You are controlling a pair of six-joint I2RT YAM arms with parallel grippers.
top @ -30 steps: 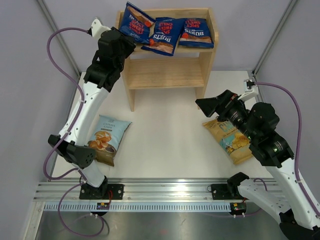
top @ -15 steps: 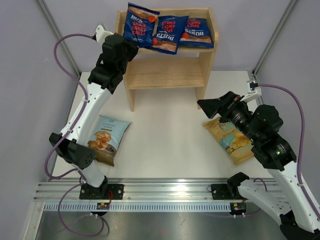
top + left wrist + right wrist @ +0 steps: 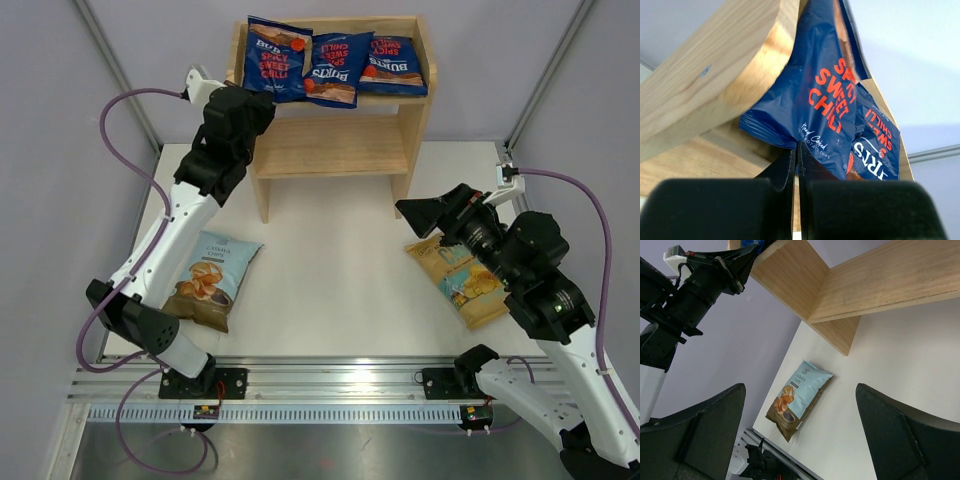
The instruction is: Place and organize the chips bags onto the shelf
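Observation:
The wooden shelf (image 3: 330, 145) stands at the back. Three dark blue chips bags lie on its top tier: left (image 3: 275, 62), middle (image 3: 337, 68) and right (image 3: 393, 64). My left gripper (image 3: 258, 100) is shut on the lower edge of the left dark blue bag (image 3: 825, 100), beside the shelf's side panel (image 3: 715, 75). A pale blue bag (image 3: 212, 276) lies flat on the table at the left and also shows in the right wrist view (image 3: 800, 397). A tan-yellow bag (image 3: 462, 280) lies under my right arm. My right gripper (image 3: 420, 212) is open and empty above the table.
The shelf's lower tier (image 3: 325, 150) holds nothing. Grey walls close in the left, right and back. A metal rail (image 3: 320, 385) with the arm bases runs along the near edge. The left arm (image 3: 695, 295) shows in the right wrist view.
My left gripper has turned the left dark blue bag from tilted to nearly square with the shelf and settled it further onto the top tier. The right arm has barely moved.

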